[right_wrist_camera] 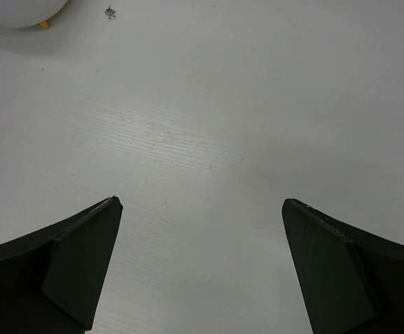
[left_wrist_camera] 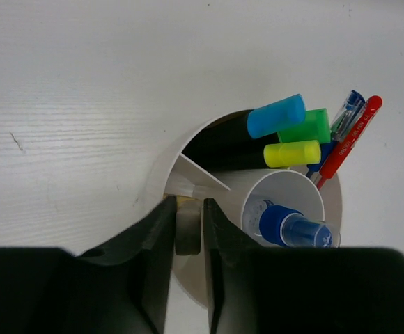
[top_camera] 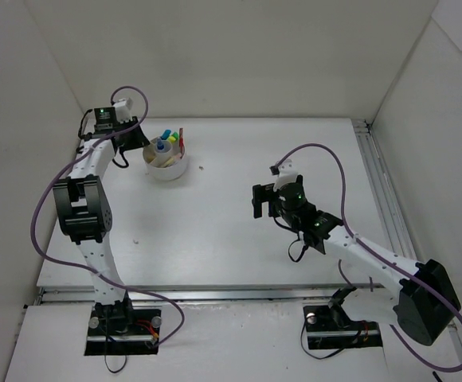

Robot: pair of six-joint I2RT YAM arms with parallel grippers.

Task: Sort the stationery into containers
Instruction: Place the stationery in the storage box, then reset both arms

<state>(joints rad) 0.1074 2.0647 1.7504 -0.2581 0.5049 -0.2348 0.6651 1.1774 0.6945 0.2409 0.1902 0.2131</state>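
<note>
The round white bowl stands at the back left; the left wrist view shows its rim and inner dividers. In it stand black highlighters with blue, green and yellow ends, a blue pen, a red pen and the white-blue tube in the middle cup. My left gripper is shut on a beige eraser, held over the bowl's near-left compartment; it also shows in the top view. My right gripper is open and empty over bare table, also seen in the top view.
White walls close in the table at the back and on both sides. A metal rail runs along the right edge. The bowl's edge shows at the top left of the right wrist view, with a few dark specks beside it.
</note>
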